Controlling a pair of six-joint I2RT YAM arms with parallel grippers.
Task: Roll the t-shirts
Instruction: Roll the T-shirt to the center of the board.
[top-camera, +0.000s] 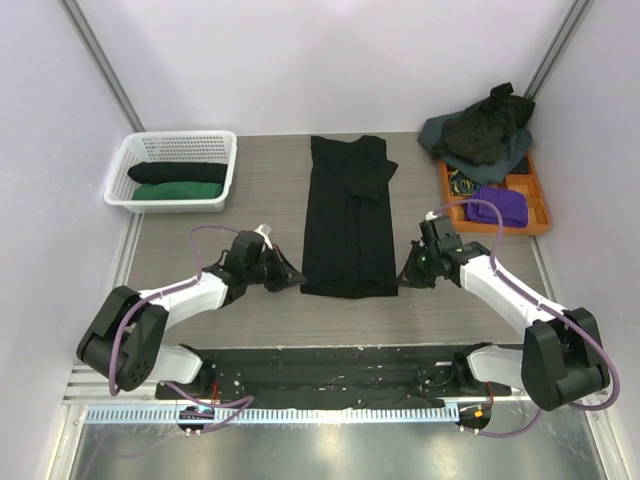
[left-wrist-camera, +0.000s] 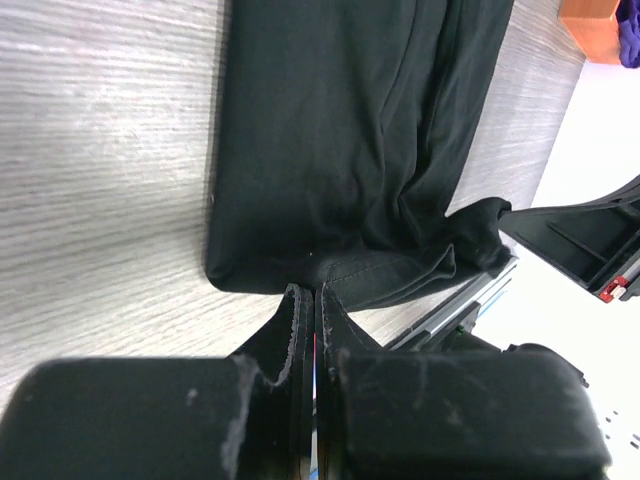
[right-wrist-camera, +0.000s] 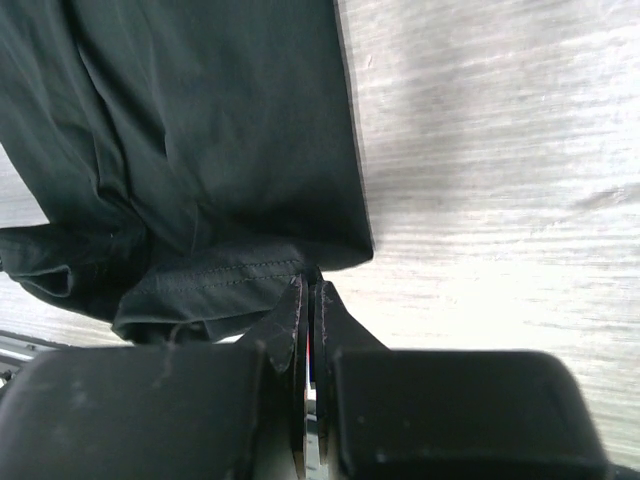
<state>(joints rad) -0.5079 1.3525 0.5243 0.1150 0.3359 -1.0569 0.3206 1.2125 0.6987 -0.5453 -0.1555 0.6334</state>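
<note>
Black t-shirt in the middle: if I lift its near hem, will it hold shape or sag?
Probably floppy: the black t-shirt lies flat with soft creases, so cloth between the left claw and right claw would likely sag. Likely light: it looks thin. Pushed, it should bunch, not slide; its hem curls up there.
</note>
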